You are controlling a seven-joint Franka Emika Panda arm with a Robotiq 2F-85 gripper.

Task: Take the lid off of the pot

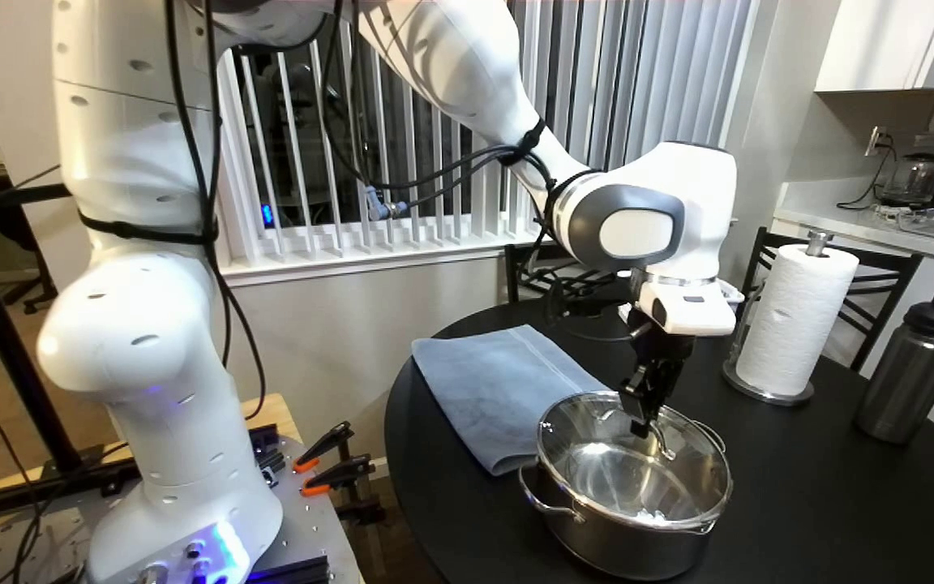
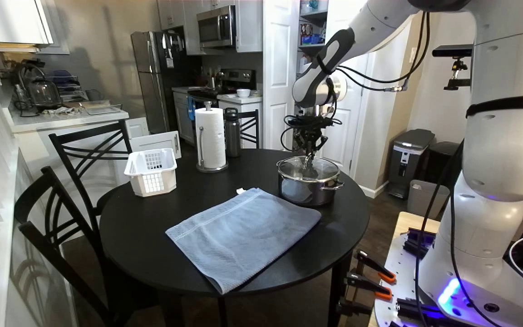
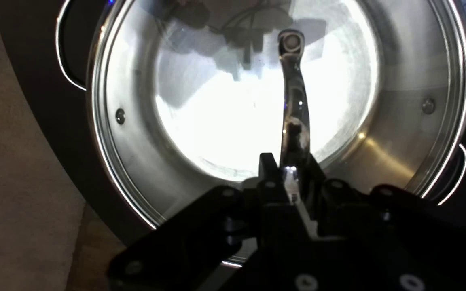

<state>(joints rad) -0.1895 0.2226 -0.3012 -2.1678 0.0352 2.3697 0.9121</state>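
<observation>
Above the shiny steel pot (image 1: 625, 547), a black gripper (image 3: 293, 162) pinches the round glass lid (image 1: 605, 483) by its slick handle (image 3: 295, 97), which might slip.

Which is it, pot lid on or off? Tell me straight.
On. In both exterior views the glass lid sits across the top of the pot, with no clear gap between them.

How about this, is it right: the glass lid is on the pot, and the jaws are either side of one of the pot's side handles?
Not quite: the jaws are in the wrong place. The wrist view shows them either side of the lid's handle, not one of the pot's. The glass lid is on the pot, as you said.
</observation>
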